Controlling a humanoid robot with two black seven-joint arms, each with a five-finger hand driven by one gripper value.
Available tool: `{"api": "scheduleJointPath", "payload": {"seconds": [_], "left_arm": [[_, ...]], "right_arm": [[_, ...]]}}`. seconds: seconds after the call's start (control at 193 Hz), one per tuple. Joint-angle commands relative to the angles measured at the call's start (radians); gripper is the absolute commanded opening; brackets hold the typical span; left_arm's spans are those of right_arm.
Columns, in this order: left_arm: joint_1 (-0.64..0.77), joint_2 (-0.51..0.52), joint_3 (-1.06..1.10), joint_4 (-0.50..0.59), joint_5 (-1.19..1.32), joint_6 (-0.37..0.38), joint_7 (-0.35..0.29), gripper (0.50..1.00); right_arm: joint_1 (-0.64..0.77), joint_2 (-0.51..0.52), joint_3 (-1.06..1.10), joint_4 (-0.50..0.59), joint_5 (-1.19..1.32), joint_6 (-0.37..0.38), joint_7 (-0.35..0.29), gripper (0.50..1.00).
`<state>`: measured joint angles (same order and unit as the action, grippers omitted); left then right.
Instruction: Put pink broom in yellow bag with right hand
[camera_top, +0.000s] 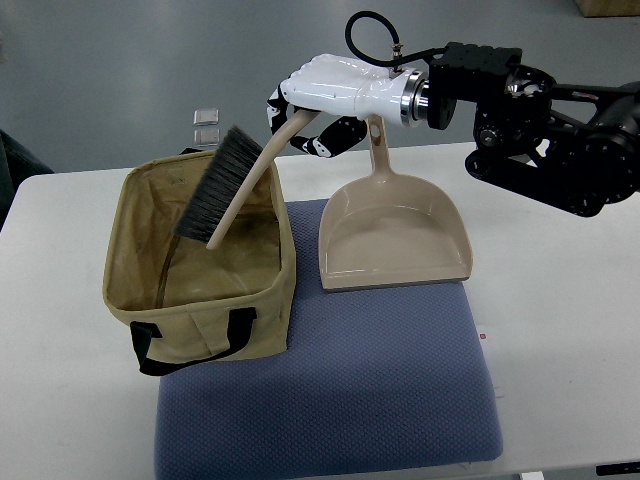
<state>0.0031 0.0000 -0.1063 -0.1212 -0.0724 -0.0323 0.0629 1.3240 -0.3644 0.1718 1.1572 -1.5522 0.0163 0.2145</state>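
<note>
One right hand (318, 100) grips the broom (232, 185), bristles hanging over the bag (200, 255).

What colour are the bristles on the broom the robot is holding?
Dark grey to black bristles, seen in the top view, on a pale pinkish-beige broom.

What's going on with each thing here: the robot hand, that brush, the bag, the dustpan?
Right hand: fingers curled around the brush handle, holding it.
Brush: lifted off the table, tilted, bristle end hanging over the bag opening.
Bag: open, upright, standing partly on the mat; looks empty inside.
Dustpan: lying flat on the mat, untouched.
Blue mat: spread flat on the table.
</note>
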Motion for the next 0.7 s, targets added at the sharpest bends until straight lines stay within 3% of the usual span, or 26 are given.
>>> {"api": "scheduleJointPath", "payload": {"seconds": [0.0,0.124,0.348,0.586,0.695], "left_arm": [[0.0,0.0,0.0,0.0,0.0,0.0,0.0,1.0],[0.0,0.0,0.0,0.0,0.0,0.0,0.0,1.0],[0.0,0.0,0.0,0.0,0.0,0.0,0.0,1.0],[0.0,0.0,0.0,0.0,-0.001,0.0,0.0,1.0],[0.0,0.0,-0.001,0.0,0.0,0.0,0.0,1.0]], "right_arm": [[-0.022,0.001,0.011,-0.001,0.006,0.001,0.005,0.756],[-0.026,0.001,0.011,-0.001,0.014,-0.004,0.009,0.825],[-0.025,-0.014,0.075,0.006,0.095,0.005,0.008,0.827],[-0.137,-0.062,0.311,-0.007,0.376,0.123,-0.009,0.827],[-0.21,-0.074,0.419,-0.042,0.544,0.145,-0.052,0.827]]}}
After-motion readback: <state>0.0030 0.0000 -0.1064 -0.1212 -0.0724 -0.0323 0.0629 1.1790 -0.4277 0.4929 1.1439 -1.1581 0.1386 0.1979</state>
